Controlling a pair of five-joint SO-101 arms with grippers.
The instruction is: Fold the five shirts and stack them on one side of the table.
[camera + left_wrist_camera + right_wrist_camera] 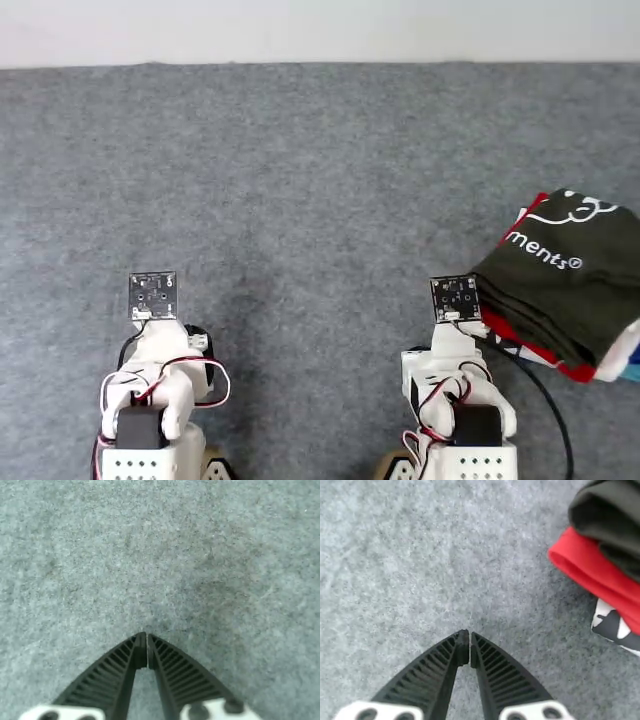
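A stack of folded shirts [570,285] lies at the table's right side, a dark shirt with white print on top, a red one [600,575] under it, and white and blue edges lower down. My right gripper [466,647] is shut and holds nothing, hovering over bare grey felt just left of the stack. My left gripper [146,650] is also shut and holds nothing, above bare felt at the near left. Both arms [152,340] [455,345] sit drawn back at the front edge.
The grey felt table cover [300,180] spreads across the middle and left. A black cable [545,400] runs from the right arm past the stack's near corner. A pale wall borders the far edge.
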